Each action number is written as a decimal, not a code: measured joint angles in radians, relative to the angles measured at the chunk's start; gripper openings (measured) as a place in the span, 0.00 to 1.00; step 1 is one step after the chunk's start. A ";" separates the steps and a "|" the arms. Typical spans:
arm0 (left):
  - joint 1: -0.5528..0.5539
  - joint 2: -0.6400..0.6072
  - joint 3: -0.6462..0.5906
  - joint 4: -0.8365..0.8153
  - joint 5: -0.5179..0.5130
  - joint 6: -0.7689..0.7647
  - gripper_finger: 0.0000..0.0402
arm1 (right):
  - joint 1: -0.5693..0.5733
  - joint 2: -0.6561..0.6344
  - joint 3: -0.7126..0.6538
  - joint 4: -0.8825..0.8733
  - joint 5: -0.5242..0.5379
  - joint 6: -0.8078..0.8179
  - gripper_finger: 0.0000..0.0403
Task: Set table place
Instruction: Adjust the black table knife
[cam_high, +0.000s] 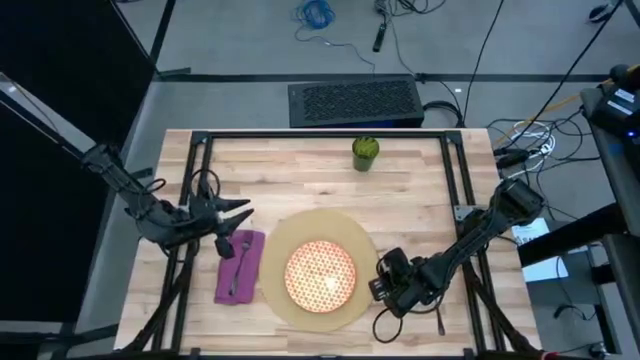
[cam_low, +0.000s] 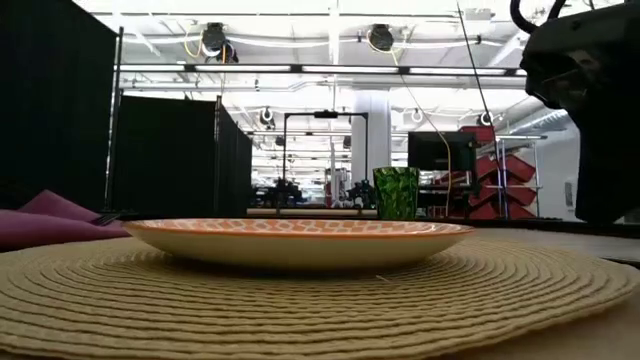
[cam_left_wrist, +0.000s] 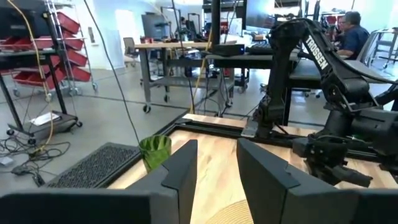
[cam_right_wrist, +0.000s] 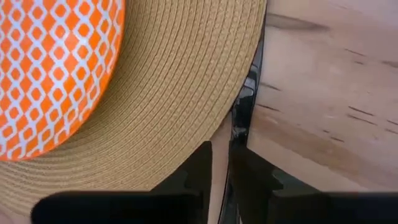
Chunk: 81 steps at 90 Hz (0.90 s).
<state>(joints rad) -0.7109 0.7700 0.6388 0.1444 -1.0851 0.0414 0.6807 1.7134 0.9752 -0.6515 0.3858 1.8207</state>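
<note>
At the lower right of the high view, the right gripper (cam_right_wrist: 221, 165) is low over the bench (cam_right_wrist: 323, 93). Its fingers stand a little apart over a slim dark utensil (cam_right_wrist: 244, 102) that runs right along the rim of the place mat (cam_right_wrist: 186, 93). The mat lies in the lower middle of the bench, with the red-and-cream plate (cam_right_wrist: 56, 68) resting on its centre.

To the mat's left lies a purple napkin (cam_high: 238, 268). The left gripper (cam_high: 238, 213) hangs just above the napkin's upper end, fingers spread and holding nothing. Farther up, near the top edge of the bench, a green cup (cam_high: 365, 153) stands well apart from everything.

The risk sits at the mat's rim. If the utensil is moved half onto the woven edge, it could tilt or roll. A sideways drag of the fingers could nudge the mat and shift the plate with it. It looks safer to keep the utensil on bare wood, just beside the mat.
</note>
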 joint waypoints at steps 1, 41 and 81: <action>0.000 0.000 0.000 0.000 0.000 0.000 0.25 | 0.000 0.004 0.000 0.000 0.000 0.000 0.07; 0.000 0.000 0.000 0.000 0.000 0.000 0.25 | 0.000 0.028 0.000 -0.002 0.001 -0.025 0.00; 0.000 0.000 0.000 0.001 0.000 0.000 0.25 | -0.016 0.028 0.000 -0.023 0.002 -0.027 0.00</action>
<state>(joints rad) -0.7109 0.7700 0.6384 0.1453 -1.0851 0.0414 0.6650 1.7412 0.9749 -0.6745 0.3874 1.7941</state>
